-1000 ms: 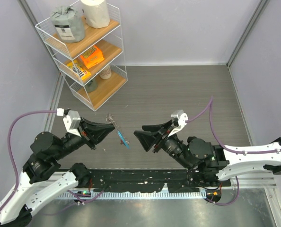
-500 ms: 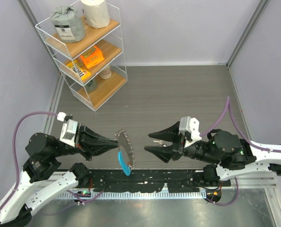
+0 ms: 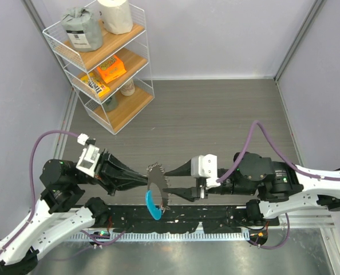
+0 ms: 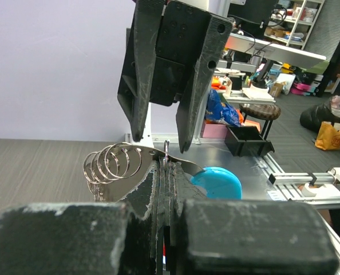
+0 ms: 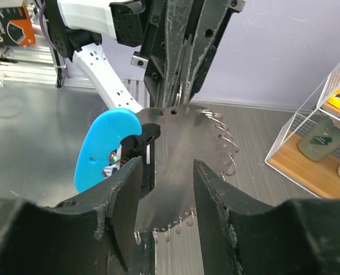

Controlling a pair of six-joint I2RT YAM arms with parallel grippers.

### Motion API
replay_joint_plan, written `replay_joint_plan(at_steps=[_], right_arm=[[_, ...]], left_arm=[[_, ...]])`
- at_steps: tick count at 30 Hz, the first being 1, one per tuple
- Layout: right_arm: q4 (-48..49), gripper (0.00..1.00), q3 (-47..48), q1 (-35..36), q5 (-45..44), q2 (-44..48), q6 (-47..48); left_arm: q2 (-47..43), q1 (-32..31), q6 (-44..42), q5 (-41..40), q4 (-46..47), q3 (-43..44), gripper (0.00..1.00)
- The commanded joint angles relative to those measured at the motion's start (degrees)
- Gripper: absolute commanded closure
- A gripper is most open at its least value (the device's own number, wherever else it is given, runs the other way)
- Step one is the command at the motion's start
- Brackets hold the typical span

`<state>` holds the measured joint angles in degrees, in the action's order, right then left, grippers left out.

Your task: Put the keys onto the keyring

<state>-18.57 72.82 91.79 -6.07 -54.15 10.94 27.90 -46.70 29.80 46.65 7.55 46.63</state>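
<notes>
Trouble could begin at the left gripper (image 3: 141,179), clamped shut on the left rim of a silvery metal plate with small rings along its edge, held clear of the table near its near edge. The plate's blue handle is at its near side. On the right, the right gripper (image 3: 167,184) stands part-open in front of the plate's face. If it closes off-centre, the plate could twist loose and drop.

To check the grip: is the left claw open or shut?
Shut: the left claw pinches the edge of the plate, with no gap showing.
</notes>
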Motion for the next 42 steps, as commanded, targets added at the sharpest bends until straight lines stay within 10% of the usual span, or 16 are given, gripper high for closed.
replay_joint_plan(at_steps=[1, 42], right_arm=[[3.0, 0.54, 4.08, 0.23, 0.8, -2.09, 3.12], [8.37, 0.79, 6.02, -0.56, 0.18, -7.9, 0.05]], left_arm=[[-0.04, 0.29, 1.84, 1.07, 6.69, -0.05, 1.0], [-0.57, 0.29, -0.89, -0.77, 2.82, 0.92, 1.0]])
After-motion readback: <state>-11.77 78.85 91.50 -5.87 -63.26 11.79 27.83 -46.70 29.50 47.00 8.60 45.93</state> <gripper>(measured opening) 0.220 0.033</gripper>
